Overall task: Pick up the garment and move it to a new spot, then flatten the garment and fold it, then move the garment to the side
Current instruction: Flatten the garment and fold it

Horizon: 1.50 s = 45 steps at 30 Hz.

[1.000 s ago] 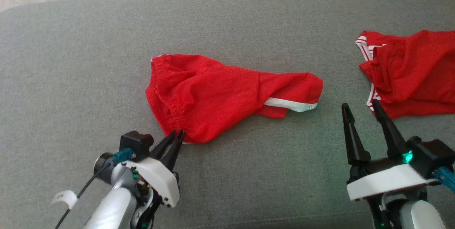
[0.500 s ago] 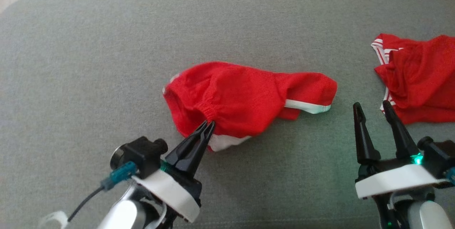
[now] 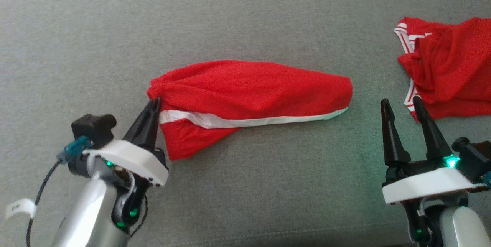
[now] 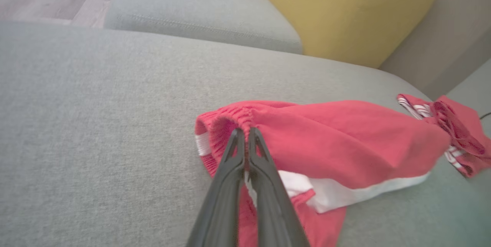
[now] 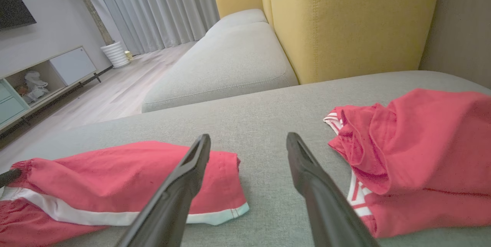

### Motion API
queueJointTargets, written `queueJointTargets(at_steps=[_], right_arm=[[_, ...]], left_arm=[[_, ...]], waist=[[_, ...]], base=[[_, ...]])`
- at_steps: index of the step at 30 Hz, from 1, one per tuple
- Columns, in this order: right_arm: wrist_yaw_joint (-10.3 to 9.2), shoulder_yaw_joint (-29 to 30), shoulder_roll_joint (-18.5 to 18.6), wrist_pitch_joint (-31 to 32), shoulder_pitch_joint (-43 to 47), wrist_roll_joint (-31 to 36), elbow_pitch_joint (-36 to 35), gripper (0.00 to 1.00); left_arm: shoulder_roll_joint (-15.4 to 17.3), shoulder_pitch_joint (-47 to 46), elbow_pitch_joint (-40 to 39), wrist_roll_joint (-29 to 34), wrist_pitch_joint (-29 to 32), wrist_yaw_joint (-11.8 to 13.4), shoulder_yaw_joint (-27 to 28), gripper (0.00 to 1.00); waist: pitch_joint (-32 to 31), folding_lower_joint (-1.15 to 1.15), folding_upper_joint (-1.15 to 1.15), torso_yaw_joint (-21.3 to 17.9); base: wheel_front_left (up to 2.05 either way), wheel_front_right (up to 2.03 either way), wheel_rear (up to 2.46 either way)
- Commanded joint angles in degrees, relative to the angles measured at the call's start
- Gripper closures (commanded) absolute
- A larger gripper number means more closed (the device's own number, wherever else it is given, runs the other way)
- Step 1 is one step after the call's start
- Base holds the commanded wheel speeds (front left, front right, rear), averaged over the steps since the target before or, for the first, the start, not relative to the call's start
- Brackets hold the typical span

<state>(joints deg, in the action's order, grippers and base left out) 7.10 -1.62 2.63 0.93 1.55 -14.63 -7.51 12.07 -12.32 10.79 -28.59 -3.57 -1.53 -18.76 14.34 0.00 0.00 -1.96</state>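
Your left gripper (image 3: 155,100) is clamped on the gathered waistband of the red garment (image 3: 249,86), which lies across the middle of the sofa cushion (image 3: 245,17). Your right gripper (image 3: 401,105) stands wide and empty. A second red garment (image 3: 448,66), toward the cushion's right side, runs out of the head view.

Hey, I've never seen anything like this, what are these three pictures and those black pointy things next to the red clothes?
It is a two-armed robot at a grey sofa seat. One picture looks down from its head; the other two come from cameras on its wrists, looking along each arm's two dark fingers. The left tool is pinched shut on the elastic waistband of the red shorts. The right tool is open and holds nothing. A second red garment lies crumpled farther right on the seat.
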Motion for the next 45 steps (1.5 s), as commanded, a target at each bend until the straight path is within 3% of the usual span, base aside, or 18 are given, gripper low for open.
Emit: queueJointTargets(at_steps=[1,5,6,7,8,16,19,26,31,45], right_arm=[[0.39,-1.35,0.25,-0.48,-1.91,-0.36,-1.87,0.00],[0.39,-1.03,0.25,-0.70,-2.34,-0.49,-1.39,0.00],[0.39,-0.89,0.25,-0.76,-2.42,-0.50,-1.31,0.00],[0.39,-0.75,0.25,-0.80,-2.50,-0.48,-1.24,0.00],[0.39,-0.58,0.25,-0.83,-2.61,-0.39,-1.20,0.00],[0.39,-0.11,0.25,-0.57,-3.29,1.78,-1.71,0.00],[0.39,-0.32,0.25,-0.36,-3.60,3.15,-2.31,0.00],[0.39,-0.60,0.25,0.36,-3.65,6.21,-3.09,0.00],[0.39,-1.15,0.25,1.05,-2.55,7.34,-2.87,0.00],[0.39,-1.10,0.25,1.66,0.73,6.38,-3.13,0.00]], left_arm=[[0.35,-3.22,0.47,-0.49,-0.82,-0.06,2.65,1.00],[-0.06,-5.96,8.21,-0.88,-1.85,-1.40,2.31,1.00],[-0.22,-6.37,9.49,-0.84,-2.28,-1.53,2.20,0.67],[-0.24,-6.67,10.53,-0.51,-2.75,-1.44,2.05,0.04],[-0.32,-6.83,11.34,-0.19,-3.16,-1.28,1.87,0.00],[-0.56,-3.76,10.01,3.39,-9.02,3.84,2.28,0.00],[-0.49,-1.72,5.90,5.19,-10.61,6.63,3.52,0.00],[-0.52,1.99,-4.73,9.71,-11.38,10.45,5.64,0.00],[-0.13,5.14,-10.25,13.05,-11.41,10.75,5.33,0.00],[0.92,10.05,-10.73,14.52,-10.77,10.62,2.36,0.00]], waist=[[0.82,0.00,0.00,-0.87],[1.51,0.00,0.00,-1.67],[1.59,0.00,0.00,-1.73],[1.64,0.00,0.00,-1.75],[1.63,0.00,0.00,-1.72],[-0.69,0.00,0.00,0.08],[-1.86,0.00,0.00,0.95],[-4.08,0.00,0.00,2.67],[-5.74,0.00,0.00,3.55],[-7.98,0.00,0.00,3.50]], base=[[0.00,0.00,0.00],[0.00,0.00,0.00],[0.00,0.00,0.00],[0.00,0.00,0.00],[0.00,0.00,0.00],[0.00,0.00,0.00],[0.00,0.00,0.00],[0.00,0.00,0.00],[0.00,0.00,0.00],[0.00,0.00,0.00]])
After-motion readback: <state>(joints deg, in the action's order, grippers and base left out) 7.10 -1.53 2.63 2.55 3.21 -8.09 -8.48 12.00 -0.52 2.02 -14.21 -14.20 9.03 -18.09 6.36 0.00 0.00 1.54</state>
